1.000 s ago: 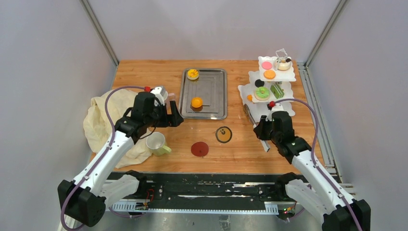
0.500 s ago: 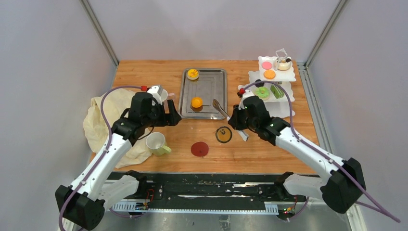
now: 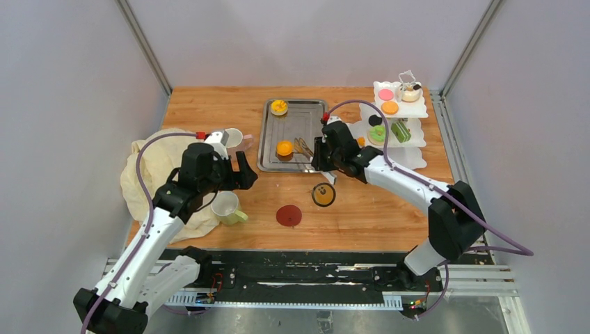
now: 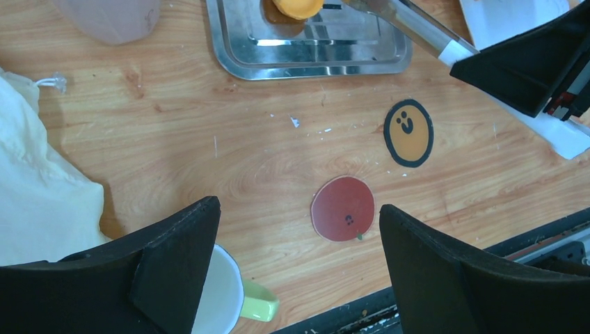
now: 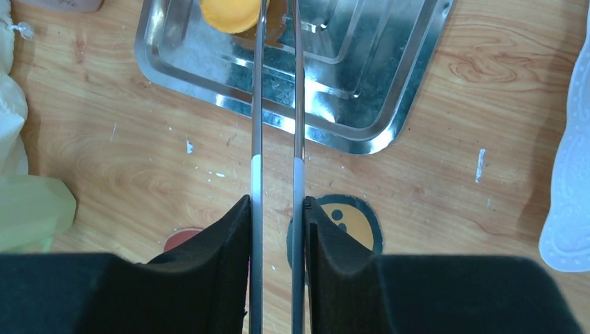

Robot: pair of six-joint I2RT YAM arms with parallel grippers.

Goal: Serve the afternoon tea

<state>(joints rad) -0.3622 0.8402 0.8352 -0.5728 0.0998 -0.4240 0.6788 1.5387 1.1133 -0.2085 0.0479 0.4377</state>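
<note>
The right hand (image 5: 278,209) grips metal tongs (image 5: 257,125) between two black fingers (image 5: 216,257), one pressed on each arm. The tongs stretch across a steel tray (image 5: 362,83) on the wooden worktop (image 5: 452,174), passing just beside an orange tart (image 5: 229,14). A yellow-faced coaster (image 5: 355,224) lies beside the fingers, partly hidden by them.

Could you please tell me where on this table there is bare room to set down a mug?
Bare wood lies at the back-left, between the steel tray, the cloth and the far edge, and front-right, between the yellow coaster and the tiered stand. It is crowded at the tray's front, where the right tool holds tongs.
</note>
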